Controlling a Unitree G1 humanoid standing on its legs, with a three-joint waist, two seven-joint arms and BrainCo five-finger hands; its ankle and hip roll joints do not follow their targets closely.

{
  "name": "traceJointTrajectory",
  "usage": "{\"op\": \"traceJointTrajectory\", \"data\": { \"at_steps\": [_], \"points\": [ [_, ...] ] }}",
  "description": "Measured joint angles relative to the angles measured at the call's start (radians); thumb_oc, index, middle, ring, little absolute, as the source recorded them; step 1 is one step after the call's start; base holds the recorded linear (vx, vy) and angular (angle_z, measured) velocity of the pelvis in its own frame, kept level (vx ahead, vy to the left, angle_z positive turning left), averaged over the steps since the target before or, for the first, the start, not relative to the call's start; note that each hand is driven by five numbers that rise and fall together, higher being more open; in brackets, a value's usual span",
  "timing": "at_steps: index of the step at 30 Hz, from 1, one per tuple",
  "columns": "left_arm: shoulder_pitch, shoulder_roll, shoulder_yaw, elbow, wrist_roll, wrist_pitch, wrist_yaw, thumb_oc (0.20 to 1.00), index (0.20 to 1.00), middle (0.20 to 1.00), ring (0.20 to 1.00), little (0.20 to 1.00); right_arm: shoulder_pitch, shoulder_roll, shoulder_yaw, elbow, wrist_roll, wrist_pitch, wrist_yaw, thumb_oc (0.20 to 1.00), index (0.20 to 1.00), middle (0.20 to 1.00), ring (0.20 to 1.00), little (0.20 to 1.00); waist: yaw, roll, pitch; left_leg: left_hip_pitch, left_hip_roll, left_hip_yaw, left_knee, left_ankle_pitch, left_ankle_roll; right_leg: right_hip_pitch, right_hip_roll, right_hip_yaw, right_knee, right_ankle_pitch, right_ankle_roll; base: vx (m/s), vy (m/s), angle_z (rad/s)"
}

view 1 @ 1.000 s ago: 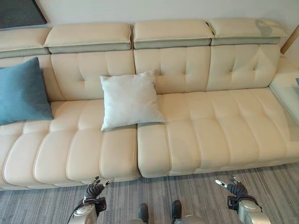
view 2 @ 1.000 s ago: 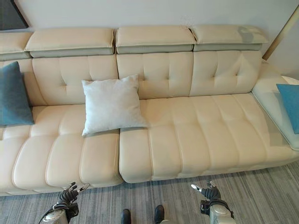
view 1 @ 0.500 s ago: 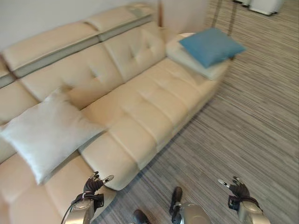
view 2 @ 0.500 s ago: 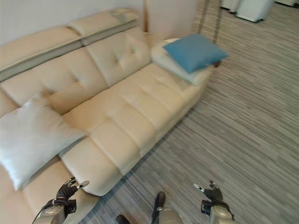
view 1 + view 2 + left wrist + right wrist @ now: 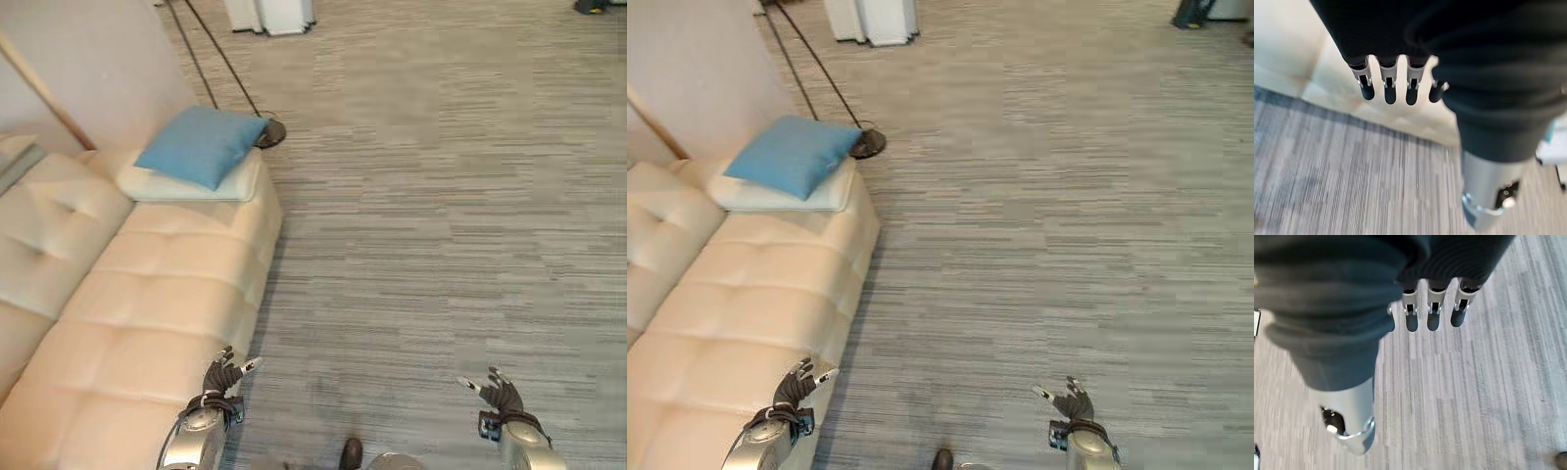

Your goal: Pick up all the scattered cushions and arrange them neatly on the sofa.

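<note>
One blue cushion (image 5: 201,145), square and plump, lies flat atop the padded armrest at the far end of the cream sofa (image 5: 147,304), at 11 o'clock. Left hand (image 5: 221,377) at 7 o'clock, fingers spread, empty. Right hand (image 5: 498,394) at 5 o'clock over striped carpet (image 5: 441,215), fingers spread, empty.

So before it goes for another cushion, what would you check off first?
1. Left hand free: ok, fingers relaxed, nothing held.
2. Right hand free: ok, open above the grey floor.
3. Cushion within reach: not ok, the blue cushion lies far ahead at the sofa end, on a cream pad.
4. Cushions on the floor: none in sight here.
5. Obstacles: the lamp base stands beside that sofa end.
</note>
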Motion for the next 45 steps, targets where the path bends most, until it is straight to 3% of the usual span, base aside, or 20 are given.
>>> {"op": "traceJointTrajectory", "data": {
  "at_steps": [1, 3, 6, 10, 11, 15, 16, 20, 22, 24, 25, 26, 28, 30, 33, 36, 39, 40, 41, 45],
  "points": [
    [-0.014, -0.012, -0.015, 0.047, -0.001, 0.007, -0.003, 1.000, 1.000, 1.000, 1.000, 1.000, 0.009, -0.009, -0.023, 0.009, -0.012, -0.007, -0.005, 1.000, 1.000, 1.000, 1.000, 1.000, -0.023, 0.034, 0.009, -0.045, 0.004, -0.030, -0.086, 0.008, -0.014, 0.033, 0.025, -0.039, -0.032, 0.000, -0.026, 0.34, -0.035, -0.61],
    [0.017, -0.001, -0.024, 0.053, 0.000, 0.009, -0.002, 1.000, 1.000, 1.000, 1.000, 1.000, 0.067, -0.026, -0.020, 0.038, -0.012, 0.015, -0.002, 1.000, 1.000, 1.000, 1.000, 1.000, 0.001, -0.004, 0.018, -0.040, -0.148, -0.106, -0.354, 0.089, 0.010, 0.160, 0.020, -0.027, -0.167, 0.027, -0.014, 0.43, -0.026, -0.15],
    [0.033, 0.045, 0.015, 0.059, 0.000, 0.012, 0.010, 1.000, 1.000, 1.000, 1.000, 1.000, 0.003, -0.008, 0.021, 0.061, -0.032, 0.020, 0.003, 1.000, 1.000, 1.000, 1.000, 1.000, 0.031, -0.038, 0.036, -0.134, -0.238, -0.077, -0.529, 0.146, 0.028, 0.250, 0.087, 0.031, -0.303, 0.026, 0.011, 0.55, 0.074, -0.39],
    [0.092, 0.013, 0.055, 0.096, 0.000, 0.024, 0.024, 1.000, 1.000, 1.000, 1.000, 1.000, -0.016, 0.019, 0.022, 0.077, -0.048, 0.013, 0.018, 1.000, 1.000, 1.000, 1.000, 1.000, 0.076, -0.044, 0.029, -0.051, -0.235, 0.071, -0.305, 0.149, 0.249, 0.406, 0.151, 0.203, -0.216, -0.016, 0.078, 0.84, 0.229, -0.92],
    [0.102, 0.029, 0.026, 0.094, 0.000, 0.027, 0.022, 1.000, 1.000, 1.000, 1.000, 1.000, 0.030, 0.033, 0.040, 0.076, -0.050, 0.010, 0.027, 1.000, 1.000, 1.000, 1.000, 1.000, 0.074, -0.078, -0.017, -0.011, -0.235, 0.044, -0.339, 0.222, 0.268, 0.358, 0.126, 0.184, -0.079, -0.087, 0.119, 0.48, 0.144, -0.57],
    [0.020, 0.046, 0.025, 0.075, 0.000, 0.027, 0.022, 1.000, 1.000, 1.000, 1.000, 1.000, 0.061, 0.036, 0.040, 0.095, -0.050, 0.020, 0.036, 1.000, 1.000, 1.000, 1.000, 1.000, 0.056, -0.114, -0.036, 0.074, -0.254, 0.016, -0.428, 0.220, 0.270, 0.173, 0.016, 0.113, 0.233, -0.122, 0.177, 0.36, 0.173, -0.18],
    [-0.034, 0.057, 0.020, 0.075, 0.000, 0.026, 0.022, 1.000, 1.000, 1.000, 1.000, 1.000, 0.060, 0.035, 0.043, 0.081, -0.050, 0.020, 0.042, 1.000, 1.000, 1.000, 1.000, 1.000, 0.046, -0.099, -0.021, 0.099, -0.247, -0.006, -0.436, 0.219, 0.258, 0.038, -0.029, 0.100, 0.497, -0.085, 0.222, 0.23, 0.124, 0.16],
    [-0.045, 0.056, -0.012, 0.076, 0.000, 0.015, 0.022, 1.000, 1.000, 1.000, 1.000, 1.000, 0.076, 0.038, 0.037, 0.091, -0.050, 0.018, 0.044, 1.000, 1.000, 1.000, 1.000, 1.000, 0.053, -0.037, 0.009, 0.280, -0.227, -0.055, -0.477, 0.171, 0.288, -0.147, -0.143, 0.071, 0.595, -0.102, 0.185, 0.30, 0.104, 0.19],
    [-0.039, 0.058, -0.006, 0.084, 0.000, 0.023, 0.026, 1.000, 1.000, 1.000, 1.000, 1.000, 0.033, 0.039, 0.039, 0.103, -0.050, 0.019, 0.045, 1.000, 1.000, 1.000, 1.000, 1.000, 0.057, 0.010, 0.067, 0.331, -0.193, -0.059, -0.480, 0.092, 0.247, -0.337, -0.169, 0.053, 0.222, -0.008, 0.172, 0.62, -0.118, -0.11],
    [-0.015, 0.064, 0.035, 0.091, 0.000, 0.032, 0.025, 1.000, 1.000, 1.000, 1.000, 1.000, 0.047, 0.104, 0.015, 0.154, -0.049, 0.023, 0.039, 1.000, 1.000, 1.000, 1.000, 1.000, 0.063, -0.023, 0.105, 0.430, -0.157, -0.054, -0.461, -0.034, 0.160, -0.317, -0.070, 0.132, -0.344, 0.127, 0.270, 0.80, -0.316, 0.09],
    [-0.019, 0.060, 0.040, 0.088, 0.000, 0.032, 0.023, 1.000, 1.000, 1.000, 1.000, 1.000, 0.099, 0.135, -0.034, 0.151, -0.049, 0.027, 0.038, 1.000, 1.000, 1.000, 1.000, 1.000, 0.047, -0.031, 0.091, 0.463, -0.122, -0.090, -0.451, -0.077, 0.121, -0.314, -0.047, 0.141, -0.342, 0.130, 0.284, 0.78, -0.320, 0.82],
    [-0.015, 0.043, 0.032, 0.071, 0.001, 0.032, 0.017, 1.000, 1.000, 1.000, 1.000, 1.000, 0.130, 0.136, -0.052, 0.152, -0.049, 0.038, 0.035, 1.000, 1.000, 1.000, 1.000, 1.000, 0.046, -0.030, 0.072, 0.504, -0.079, -0.119, -0.465, -0.104, 0.111, -0.284, -0.025, 0.140, -0.288, 0.143, 0.250, 0.92, -0.418, 1.09],
    [-0.022, 0.018, 0.020, 0.053, 0.000, 0.033, 0.012, 1.000, 1.000, 1.000, 1.000, 1.000, 0.115, 0.113, -0.057, 0.153, -0.049, 0.044, 0.034, 1.000, 1.000, 1.000, 1.000, 1.000, 0.046, -0.025, 0.074, 0.539, -0.035, -0.130, -0.380, -0.081, 0.003, -0.211, 0.000, 0.138, -0.238, 0.285, 0.075, 0.79, -0.444, 0.93],
    [-0.026, 0.000, 0.000, 0.048, -0.001, 0.031, 0.000, 1.000, 1.000, 1.000, 1.000, 1.000, 0.090, 0.087, -0.058, 0.161, -0.046, 0.038, 0.034, 1.000, 1.000, 1.000, 1.000, 1.000, 0.033, -0.033, 0.064, 0.498, -0.049, -0.120, -0.156, -0.033, -0.072, -0.115, -0.014, 0.130, -0.229, 0.406, 0.002, 0.36, -0.253, 0.83],
    [-0.009, -0.002, -0.008, 0.042, -0.034, 0.019, -0.007, 1.000, 1.000, 1.000, 1.000, 1.000, 0.044, 0.021, -0.048, 0.128, -0.027, -0.006, 0.036, 1.000, 1.000, 1.000, 1.000, 1.000, 0.054, 0.016, 0.020, 0.322, -0.041, -0.090, 0.158, 0.027, -0.078, -0.043, 0.029, 0.108, -0.253, 0.307, -0.058, 0.28, -0.243, 0.35],
    [-0.024, 0.018, -0.008, 0.043, -0.039, 0.020, -0.009, 1.000, 1.000, 1.000, 1.000, 1.000, 0.005, 0.018, -0.046, 0.134, -0.010, -0.006, 0.034, 1.000, 1.000, 1.000, 1.000, 1.000, 0.065, -0.010, 0.037, 0.196, -0.063, -0.026, 0.294, -0.028, -0.048, 0.024, 0.014, 0.092, -0.286, 0.318, -0.051, 0.27, -0.148, 0.41],
    [-0.017, 0.049, -0.007, 0.033, -0.039, 0.020, -0.013, 1.000, 1.000, 1.000, 1.000, 1.000, 0.006, 0.036, -0.041, 0.135, -0.009, 0.000, 0.035, 1.000, 1.000, 1.000, 1.000, 1.000, 0.057, -0.058, 0.059, 0.061, -0.069, 0.106, 0.049, -0.041, -0.022, 0.150, 0.022, 0.036, -0.329, 0.255, -0.028, 0.43, -0.072, 0.53],
    [-0.014, 0.050, -0.010, 0.033, -0.039, 0.023, -0.014, 1.000, 1.000, 1.000, 1.000, 1.000, 0.006, 0.043, -0.041, 0.165, -0.009, 0.004, 0.032, 1.000, 1.000, 1.000, 1.000, 1.000, 0.046, -0.071, 0.071, 0.059, -0.069, 0.140, -0.256, 0.015, 0.007, 0.182, 0.031, -0.015, -0.329, 0.222, 0.008, 0.42, 0.008, 0.30],
    [-0.005, 0.051, -0.010, 0.033, -0.039, 0.024, -0.013, 1.000, 1.000, 1.000, 1.000, 1.000, 0.021, 0.049, -0.037, 0.181, -0.009, 0.017, 0.033, 1.000, 1.000, 1.000, 1.000, 1.000, 0.050, -0.084, 0.071, 0.060, -0.073, 0.140, -0.340, 0.073, 0.032, 0.207, 0.038, -0.018, -0.329, 0.217, 0.016, 0.34, 0.089, 0.27],
    [-0.054, 0.053, -0.020, 0.079, -0.034, 0.035, -0.006, 1.000, 1.000, 1.000, 1.000, 1.000, 0.057, 0.050, 0.000, 0.208, -0.010, 0.028, 0.017, 1.000, 1.000, 1.000, 1.000, 1.000, 0.020, -0.097, 0.056, -0.001, -0.021, 0.354, -0.520, 0.119, -0.002, 0.245, 0.049, -0.206, -0.328, 0.120, 0.052, 0.43, 0.237, 0.71]
  ]
}}
